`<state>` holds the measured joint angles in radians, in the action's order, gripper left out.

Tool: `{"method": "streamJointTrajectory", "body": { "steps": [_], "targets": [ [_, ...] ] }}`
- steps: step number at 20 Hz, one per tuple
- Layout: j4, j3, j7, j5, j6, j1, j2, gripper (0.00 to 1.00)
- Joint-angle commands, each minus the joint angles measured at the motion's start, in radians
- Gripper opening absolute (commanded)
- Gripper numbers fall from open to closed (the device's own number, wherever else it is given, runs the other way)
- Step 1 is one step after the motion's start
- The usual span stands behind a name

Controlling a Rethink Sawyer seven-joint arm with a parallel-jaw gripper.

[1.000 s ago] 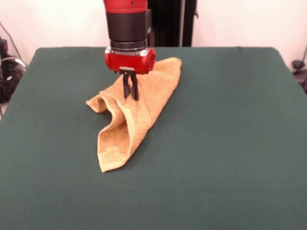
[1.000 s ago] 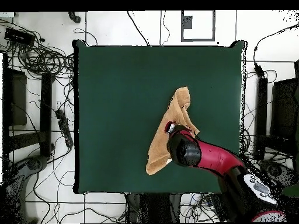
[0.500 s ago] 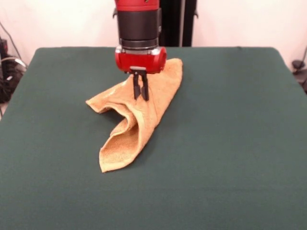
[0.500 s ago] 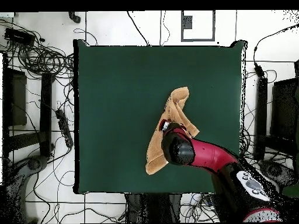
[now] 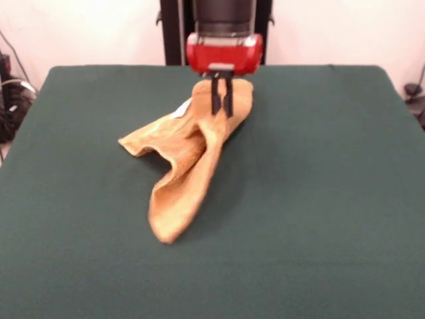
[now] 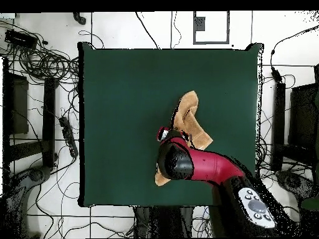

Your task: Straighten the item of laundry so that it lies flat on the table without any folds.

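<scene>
Since a second ago your gripper [image 5: 222, 100] has slid sideways and upward, dragging the towel [image 5: 192, 153] with it, so the free end that lay lower down has pulled in and moved over a bit. The black fingers [image 5: 216, 98] look pressed close together and pinched on a ridge of the cloth near its far corner, which sits right under and just behind the red wrist.

From the gripper, the rest of the towel trails away toward the camera and off to the picture's left in the front view. One flap spreads out sideways, ending in a pointed corner resting on the table [image 5: 332, 199]. A longer rolled tongue runs down and away from the fingers, lying on the green top. There's a deep fold between those two parts, so it's definitely not flat.

In the overhead view, the arm [image 6: 205, 167] covers most of the middle of the towel [image 6: 189, 112], with cloth poking out on both sides of the wrist.
</scene>
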<state>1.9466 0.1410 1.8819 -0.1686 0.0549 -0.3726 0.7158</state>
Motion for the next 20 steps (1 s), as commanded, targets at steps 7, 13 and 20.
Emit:
{"method": "streamJointTrajectory", "body": {
  "steps": [7,13,20],
  "targets": [
    [0.068,-0.071,0.238,0.154,0.184,0.18,0.127,0.0],
    [0.052,-0.02,0.229,0.191,0.095,0.158,0.045,0.0],
    [0.071,0.071,0.215,0.191,-0.003,0.081,-0.018,0.0]
  ]
}}
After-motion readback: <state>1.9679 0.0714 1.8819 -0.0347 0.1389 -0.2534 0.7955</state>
